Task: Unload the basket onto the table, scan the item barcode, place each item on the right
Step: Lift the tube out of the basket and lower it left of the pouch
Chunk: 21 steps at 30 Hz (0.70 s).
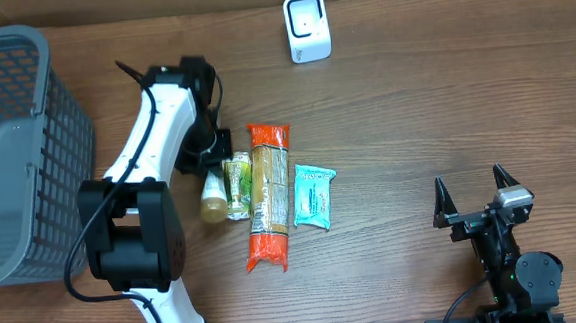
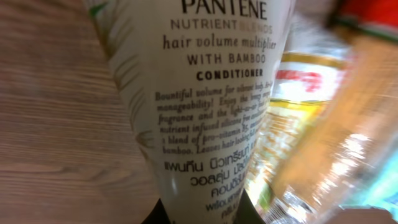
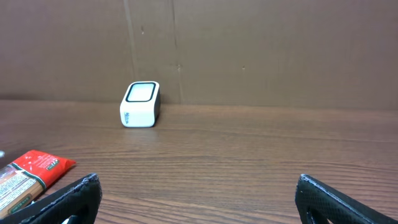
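- left jaws pinched shut on the near end of the conditioner tube (image 2: 205, 93); right jaws wide, empty.
- Risk: with an end-only pinch the tube may sag or slip on lifting, and the barcode may face away from the scanner (image 1: 307, 27).
- Tube hangs steeply over the tabletop (image 1: 415, 104), well apart from the scanner, long axis running out from the jaws, far end pointing away from the scanner.

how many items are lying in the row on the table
3, beside the conditioner tube held up in the left pincer: small green packet leftmost; long orange-ended pack; teal pack rightmost. The left arm may hide more.
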Each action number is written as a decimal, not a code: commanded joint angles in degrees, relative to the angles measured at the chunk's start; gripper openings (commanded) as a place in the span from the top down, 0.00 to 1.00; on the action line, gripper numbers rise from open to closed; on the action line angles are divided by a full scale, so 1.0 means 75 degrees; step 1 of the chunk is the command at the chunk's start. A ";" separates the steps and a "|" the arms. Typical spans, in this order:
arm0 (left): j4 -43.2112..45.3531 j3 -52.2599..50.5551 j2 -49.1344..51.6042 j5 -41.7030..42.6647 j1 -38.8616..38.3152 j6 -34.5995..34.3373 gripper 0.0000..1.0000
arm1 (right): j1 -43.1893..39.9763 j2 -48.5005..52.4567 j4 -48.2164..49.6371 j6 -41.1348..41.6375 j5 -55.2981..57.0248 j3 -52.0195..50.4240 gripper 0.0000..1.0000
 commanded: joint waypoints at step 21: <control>0.2486 -0.1941 -0.0093 0.1929 -0.1040 -0.0481 0.96 | 0.0041 -0.0061 0.0038 0.0000 0.0073 -0.0082 0.00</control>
